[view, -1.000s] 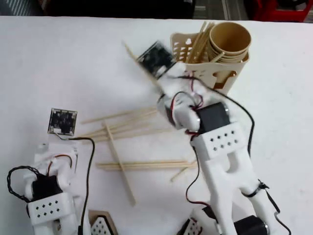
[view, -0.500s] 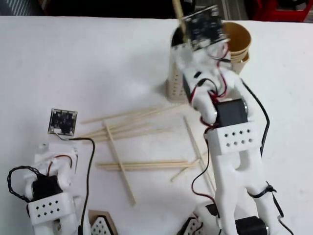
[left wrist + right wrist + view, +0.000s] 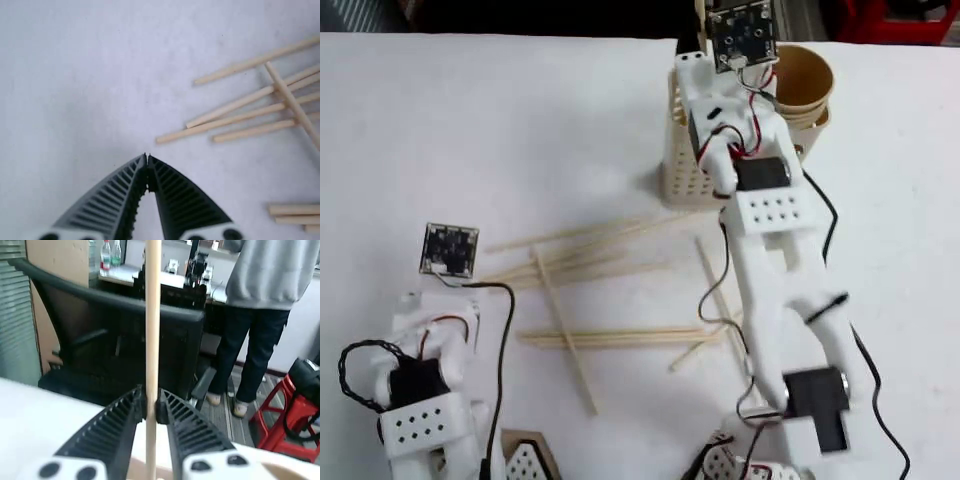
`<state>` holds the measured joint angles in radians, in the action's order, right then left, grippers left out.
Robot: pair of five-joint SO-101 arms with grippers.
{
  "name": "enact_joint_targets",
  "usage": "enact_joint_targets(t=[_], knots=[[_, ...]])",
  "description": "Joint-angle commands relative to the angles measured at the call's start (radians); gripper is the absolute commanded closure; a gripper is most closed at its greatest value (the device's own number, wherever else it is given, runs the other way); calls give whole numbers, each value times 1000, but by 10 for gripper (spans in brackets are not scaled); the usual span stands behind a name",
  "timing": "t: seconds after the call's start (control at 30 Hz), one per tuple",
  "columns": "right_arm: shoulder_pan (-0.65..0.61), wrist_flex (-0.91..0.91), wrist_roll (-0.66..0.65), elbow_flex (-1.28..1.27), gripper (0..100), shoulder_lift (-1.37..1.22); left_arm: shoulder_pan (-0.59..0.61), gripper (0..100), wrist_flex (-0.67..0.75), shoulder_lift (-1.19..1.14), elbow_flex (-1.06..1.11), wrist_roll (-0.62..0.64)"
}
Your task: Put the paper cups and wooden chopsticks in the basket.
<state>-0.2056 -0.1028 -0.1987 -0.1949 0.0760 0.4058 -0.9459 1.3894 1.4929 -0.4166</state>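
table (image 3: 470,130) white | basket (image 3: 682,175) cream, grid-holed | paper cups (image 3: 807,75) tan | chopsticks (image 3: 610,338) pale wood | jaws dark grey, ribbed

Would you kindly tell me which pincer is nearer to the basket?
Right. The right pincer hangs over the basket, shut on a chopstick; the left pincer sits well away, beside the loose chopsticks.

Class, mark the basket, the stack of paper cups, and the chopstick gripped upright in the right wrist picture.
Basket (image 3: 678,172): high view, on its latticed side wall.
Paper cups (image 3: 807,78): high view, inside the top cup.
Chopstick (image 3: 153,310): right wrist view, on its shaft above the jaws.
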Motion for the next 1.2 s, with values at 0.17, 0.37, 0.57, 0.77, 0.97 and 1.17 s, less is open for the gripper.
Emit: enact_joint_targets(t=[0.17, 0.37, 0.57, 0.77, 0.97, 1.17], knots=[[38, 42, 11, 5, 981, -71, 2, 976, 32, 13, -5, -11], [39, 41, 11, -71, 981, -71, 2, 976, 32, 13, -5, -11], [35, -33, 9, -89, 886, -33, 2, 976, 32, 13, -3, -11], [33, -197, 11, -92, 847, 102, 2, 976, 32, 13, -3, -11], [27, -390, 11, -97, 847, 252, 2, 976, 32, 13, -3, -11], [-53, -628, 3, -97, 847, 394, 2, 976, 32, 13, -2, -11]])
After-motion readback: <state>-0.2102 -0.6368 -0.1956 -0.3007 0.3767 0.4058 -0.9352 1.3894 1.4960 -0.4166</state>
